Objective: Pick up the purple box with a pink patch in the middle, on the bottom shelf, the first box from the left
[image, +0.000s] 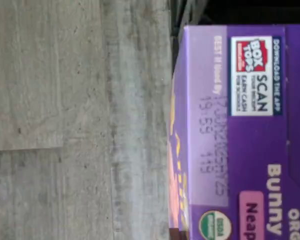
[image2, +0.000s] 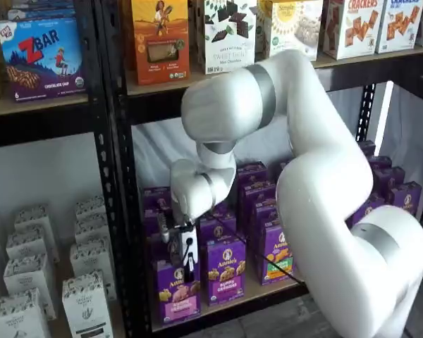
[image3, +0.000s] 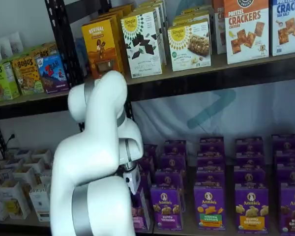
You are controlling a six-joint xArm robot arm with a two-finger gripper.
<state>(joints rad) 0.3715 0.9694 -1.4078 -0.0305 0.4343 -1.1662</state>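
Black racks are holding rows of cartons. On the bottom shelf (image2: 268, 290), the hand (image2: 188, 266) is closing from above on the upright purple box (image2: 178, 296), fingers clamped on its top.

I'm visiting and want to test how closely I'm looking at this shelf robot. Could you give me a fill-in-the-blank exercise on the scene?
1. The gripper is closed on the purple box, which stands on the ____ shelf.
2. The band across the lower front of that box is ____.
3. In the wrist view, the box's top carries a white "Box Tops" label that says "____".
4. The robot arm is coloured ____.

Missing words: bottom; pink; SCAN; white
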